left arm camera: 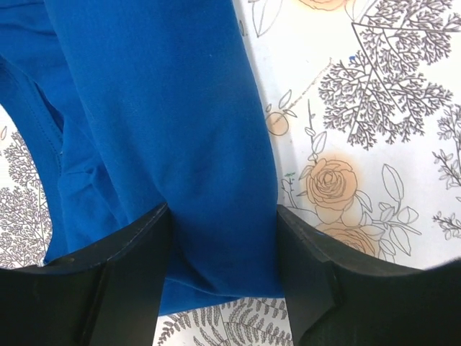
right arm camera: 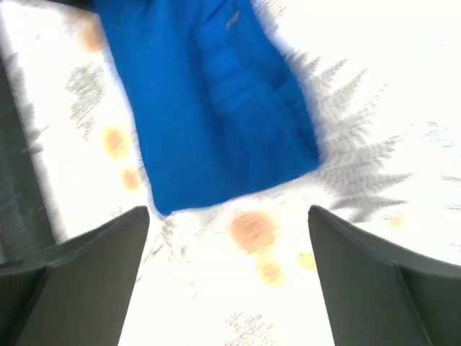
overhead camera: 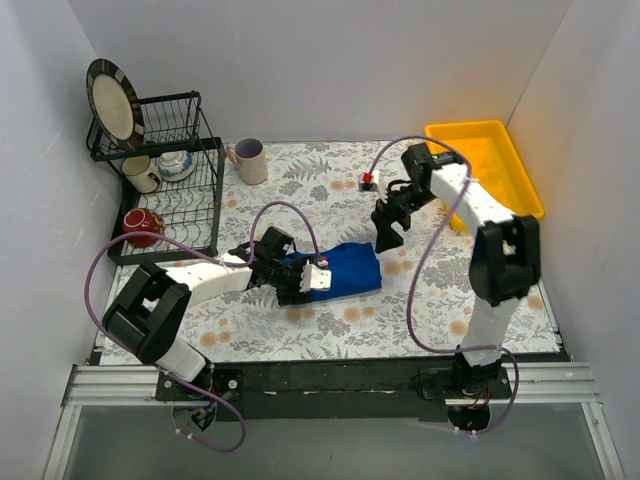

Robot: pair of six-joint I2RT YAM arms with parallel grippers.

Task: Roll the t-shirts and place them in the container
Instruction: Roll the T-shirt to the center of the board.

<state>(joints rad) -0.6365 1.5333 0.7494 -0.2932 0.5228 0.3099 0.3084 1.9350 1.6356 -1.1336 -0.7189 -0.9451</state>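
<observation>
One royal-blue t-shirt (overhead camera: 355, 268) lies as a compact bundle on the floral cloth at the middle of the table. No lettering or graphic shows. My left gripper (overhead camera: 305, 280) is at the bundle's left end. In the left wrist view a thick band of the t-shirt (left arm camera: 166, 108) fills the gap of the left gripper (left arm camera: 223, 288), and both black fingers (left arm camera: 130, 281) press against it. My right gripper (overhead camera: 386, 238) hovers just past the bundle's right end. In the blurred right wrist view the right gripper (right arm camera: 229, 274) is open over bare cloth, with the t-shirt (right arm camera: 209, 108) beyond it.
A black dish rack (overhead camera: 170, 190) stands at the left with a plate (overhead camera: 110, 100), a cream mug (overhead camera: 140, 172) and a red mug (overhead camera: 142, 226). A white mug (overhead camera: 250, 160) is at the back. A yellow bin (overhead camera: 485, 170) is at the right.
</observation>
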